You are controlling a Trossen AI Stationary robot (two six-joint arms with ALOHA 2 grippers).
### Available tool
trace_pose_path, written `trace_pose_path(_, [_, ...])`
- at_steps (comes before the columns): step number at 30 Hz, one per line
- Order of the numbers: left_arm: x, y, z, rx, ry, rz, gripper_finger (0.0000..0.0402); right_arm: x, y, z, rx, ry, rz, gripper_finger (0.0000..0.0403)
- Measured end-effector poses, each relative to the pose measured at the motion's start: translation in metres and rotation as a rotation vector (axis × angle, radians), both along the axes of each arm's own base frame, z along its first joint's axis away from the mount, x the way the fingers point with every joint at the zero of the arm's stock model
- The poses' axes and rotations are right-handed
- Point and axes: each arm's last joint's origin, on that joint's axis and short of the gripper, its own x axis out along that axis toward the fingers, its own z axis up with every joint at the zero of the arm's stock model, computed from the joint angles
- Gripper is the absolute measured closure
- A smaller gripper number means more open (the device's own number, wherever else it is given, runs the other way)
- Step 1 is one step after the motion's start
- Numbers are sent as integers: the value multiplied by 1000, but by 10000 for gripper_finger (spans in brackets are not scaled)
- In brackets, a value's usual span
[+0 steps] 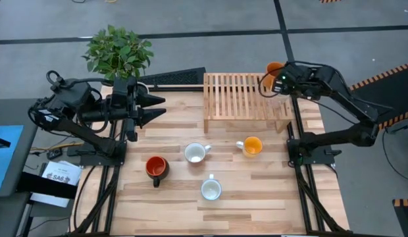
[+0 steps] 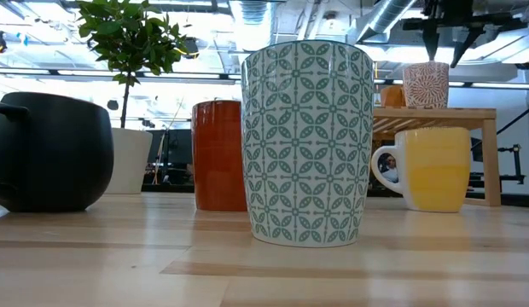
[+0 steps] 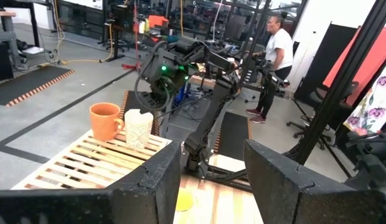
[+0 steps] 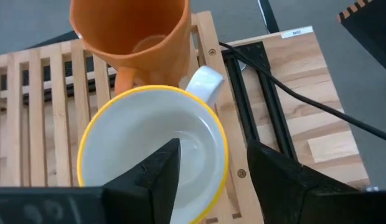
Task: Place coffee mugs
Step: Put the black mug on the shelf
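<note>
Spreading under both my arms, the wooden counter (image 1: 256, 191) is carrying everything, with the slatted wooden rack (image 1: 237, 99) sitting at its far edge. My right pincer (image 4: 208, 168) is hovering over the rack's right end with its fingers partly open, holding nothing, directly above a patterned mug with a yellow rim and white inside (image 4: 152, 149) that is standing on the slats. Just beside that mug, a brown-orange mug (image 4: 134, 34) is also standing on the rack. My left pincer (image 3: 208, 180) is waiting above the counter's far left corner, its fingers parted and empty, pointing across toward the rack.

Down on the bare counter, four more mugs are standing apart from one another: a red mug with a dark outside (image 1: 156, 168) on the left, a red mug with a white inside (image 1: 195, 153) near the middle, a yellow-orange mug (image 1: 251, 145) to its right, and a light blue patterned mug (image 1: 210, 189) nearest the front edge.
</note>
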Motion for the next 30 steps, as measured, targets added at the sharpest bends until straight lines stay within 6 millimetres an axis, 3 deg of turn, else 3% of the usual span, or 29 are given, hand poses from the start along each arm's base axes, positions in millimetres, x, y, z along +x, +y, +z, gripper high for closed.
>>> trace_pose_path(10, [-1,2,0,19,5,81,243,-2,12,23,-215,-168,109,194])
trace_pose_path(14, [-1,3,-2,57,29,105,243,9,21,43,-359,-320,315,194])
trace_pose_path(19, [-1,3,-11,9,103,101,243,29,49,67,-448,-557,700,194])
trace_pose_path(24, [-5,2,-33,-119,296,50,243,50,90,74,-446,-681,1005,194])
trace_pose_path(30, [-2,-14,-86,-213,786,98,243,68,127,68,-392,-684,1200,194])
